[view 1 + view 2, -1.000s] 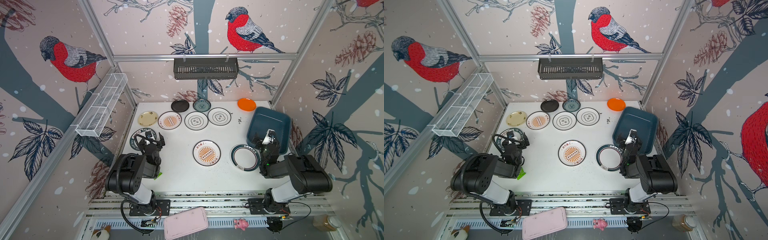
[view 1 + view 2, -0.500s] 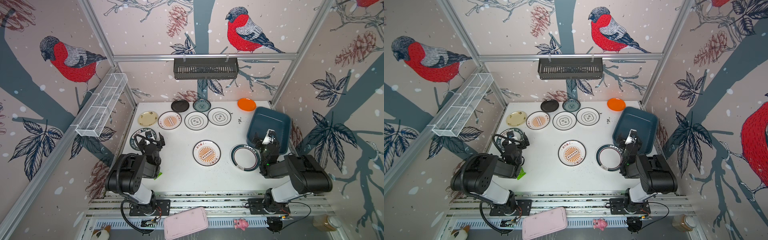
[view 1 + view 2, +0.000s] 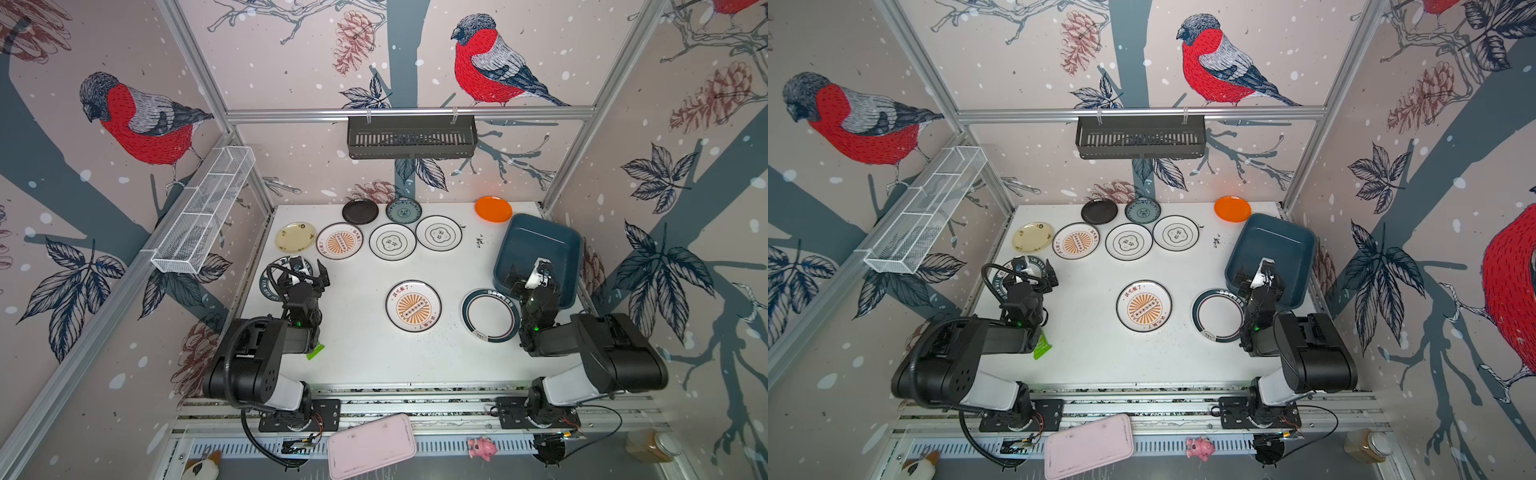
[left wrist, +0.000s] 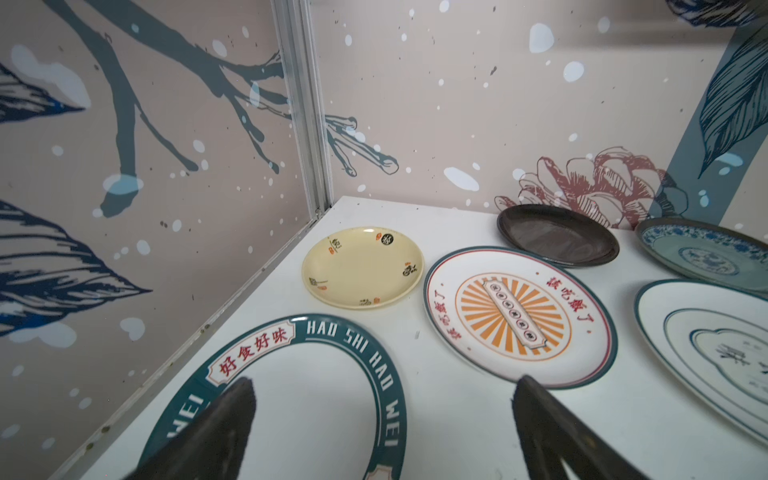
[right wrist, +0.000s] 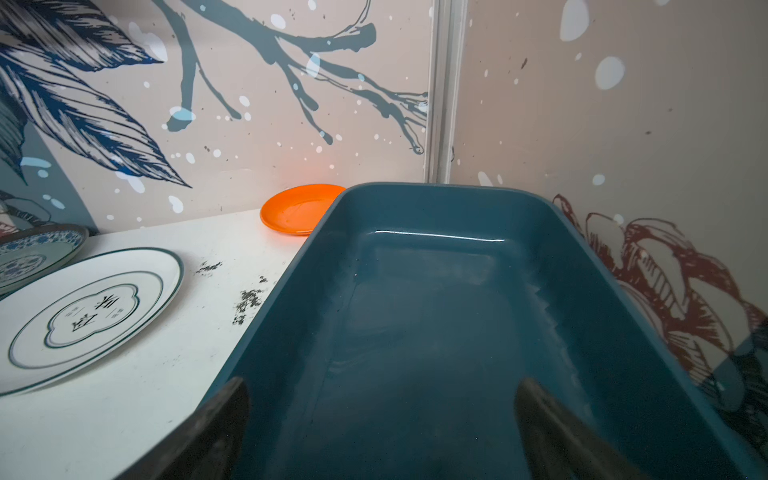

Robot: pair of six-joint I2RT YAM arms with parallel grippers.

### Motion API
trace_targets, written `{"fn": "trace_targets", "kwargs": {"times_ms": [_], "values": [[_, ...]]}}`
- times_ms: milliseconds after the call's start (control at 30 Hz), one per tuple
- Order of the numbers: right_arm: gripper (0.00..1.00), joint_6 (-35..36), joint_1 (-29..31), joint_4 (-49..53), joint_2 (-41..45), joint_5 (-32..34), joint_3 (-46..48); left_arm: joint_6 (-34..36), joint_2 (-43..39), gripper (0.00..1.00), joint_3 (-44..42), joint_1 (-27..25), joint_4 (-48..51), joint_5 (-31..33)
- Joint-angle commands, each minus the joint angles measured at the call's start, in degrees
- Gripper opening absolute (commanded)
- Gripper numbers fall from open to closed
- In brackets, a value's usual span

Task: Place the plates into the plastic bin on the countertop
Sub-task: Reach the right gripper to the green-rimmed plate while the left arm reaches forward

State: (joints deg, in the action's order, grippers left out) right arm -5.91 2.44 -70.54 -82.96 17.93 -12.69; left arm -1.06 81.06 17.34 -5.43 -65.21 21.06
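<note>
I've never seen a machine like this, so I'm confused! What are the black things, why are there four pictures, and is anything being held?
The black things are two robot arms. Each ends in a pincer called a gripper. Two pictures come from two cameras high up, looking down on everything. The other two come from little cameras on the arms' wrists, so you see the dark fingertips up close. On the white countertop lie round plates, such as an orange plate, a cream plate and a sunburst plate. Beside them sits a blue plastic bin, which is empty. The left gripper hovers open above a dark-ringed plate. The right gripper is open over the bin. Neither holds anything.
</note>
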Motion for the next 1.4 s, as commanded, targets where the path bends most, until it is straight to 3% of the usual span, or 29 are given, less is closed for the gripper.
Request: {"fn": "trace_targets", "kwargs": {"times_ms": [0,167,367,467,533,633,667,767,867,1000,1133,1267,1367], "values": [[1.00,0.2,1.6,14.1,6.0,3.9,-5.7,0.2,-6.0,0.96,5.2,-0.5,13.9,-2.1],[1.00,-14.7,5.0,33.3,15.6,2.8,-16.8,-8.7,-11.0,0.96,18.3,-2.6,32.7,-14.4],[1.00,-31.4,16.2,52.1,18.4,-1.5,-30.1,-28.0,-8.6,0.96,37.0,-6.1,52.0,-27.9],[1.00,-41.6,23.4,61.1,17.3,-1.8,-35.7,-35.8,-7.7,0.96,39.3,-8.8,50.5,-33.9],[1.00,-44.3,29.4,62.1,16.5,1.0,-37.5,-39.5,-6.6,0.96,39.5,-11.5,48.9,-36.0],[1.00,-41.1,36.1,54.1,16.1,3.3,-36.7,-39.0,-4.0,0.96,42.1,-14.1,44.3,-43.1],[1.00,-40.7,36.5,50.3,15.9,2.2,-35.7,-39.9,-2.9,0.97,41.6,-14.1,40.4,-46.9],[1.00,-40.9,33.3,46.5,14.9,-9.5,-36.0,-43.7,1.0,0.96,41.4,-13.4,31.9,-56.2],[1.00,-41.8,31.5,45.7,14.3,-13.2,-35.8,-47.7,5.7,0.96,43.3,-11.6,25.7,-64.9],[1.00,-48.9,28.9,57.7,15.2,-8.0,-35.6,-45.2,9.1,0.96,46.5,-11.6,31.3,-64.8],[1.00,-54.3,26.8,72.6,19.8,-3.0,-34.0,-35.8,10.1,0.96,50.1,-12.3,42.3,-62.7],[1.00,-59.4,23.4,80.7,28.2,-3.6,-27.4,-23.5,11.5,0.96,55.5,-14.6,55.9,-58.8],[1.00,-61.2,18.8,83.6,34.2,-9.4,-21.4,-16.7,13.1,0.96,58.4,-16.9,63.3,-55.8]]}}
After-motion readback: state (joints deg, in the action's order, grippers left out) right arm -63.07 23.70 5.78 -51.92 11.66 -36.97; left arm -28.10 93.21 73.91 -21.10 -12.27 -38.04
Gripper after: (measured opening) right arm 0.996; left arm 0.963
